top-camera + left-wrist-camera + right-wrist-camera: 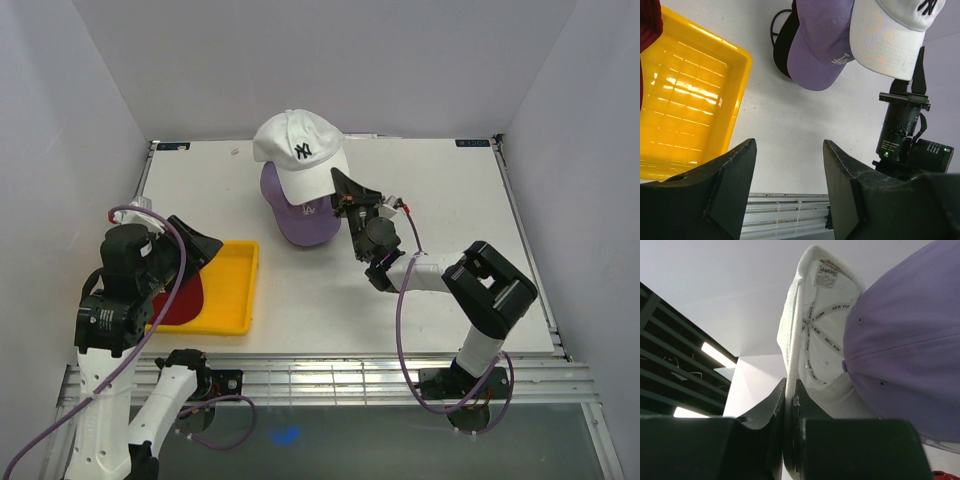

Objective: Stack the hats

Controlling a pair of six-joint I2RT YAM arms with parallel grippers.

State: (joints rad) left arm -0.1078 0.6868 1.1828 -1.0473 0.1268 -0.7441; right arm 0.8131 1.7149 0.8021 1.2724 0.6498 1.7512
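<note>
My right gripper [342, 190] is shut on the brim of the white cap [298, 150], which has a black NY logo, and holds it raised and tilted over the lavender cap [302, 218]. In the right wrist view the jaws [791, 390] pinch the brim edge; the white cap's inside [820, 330] sits over the lavender crown [905, 350]. The left wrist view shows the lavender cap [822, 45], the white brim [887, 40] and something black [782, 35] under them. A dark red cap [182, 300] lies in the yellow tray. My left gripper [198, 245] is open and empty above the tray.
The yellow tray [232, 290] stands at the near left of the white table; it also shows in the left wrist view [690, 100]. White walls close in the table on three sides. The table's front rail [330, 380] runs along the near edge.
</note>
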